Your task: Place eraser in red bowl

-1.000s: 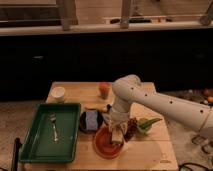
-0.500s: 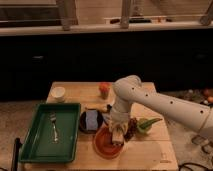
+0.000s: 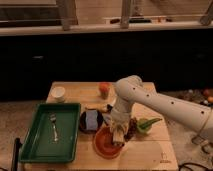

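Note:
The red bowl (image 3: 106,145) sits near the front edge of the wooden table (image 3: 75,91), round and orange-red. My gripper (image 3: 119,136) hangs at the end of the white arm over the bowl's right rim. A tan block that looks like the eraser (image 3: 118,133) is at the gripper, just above the bowl. The gripper holds the eraser.
A green tray (image 3: 37,142) with a fork (image 3: 54,127) lies at the left. A dark bowl with a blue sponge (image 3: 91,120) stands left of the gripper. A white cup (image 3: 59,93), a small orange cup (image 3: 104,89) and a green object (image 3: 146,124) are also on the table.

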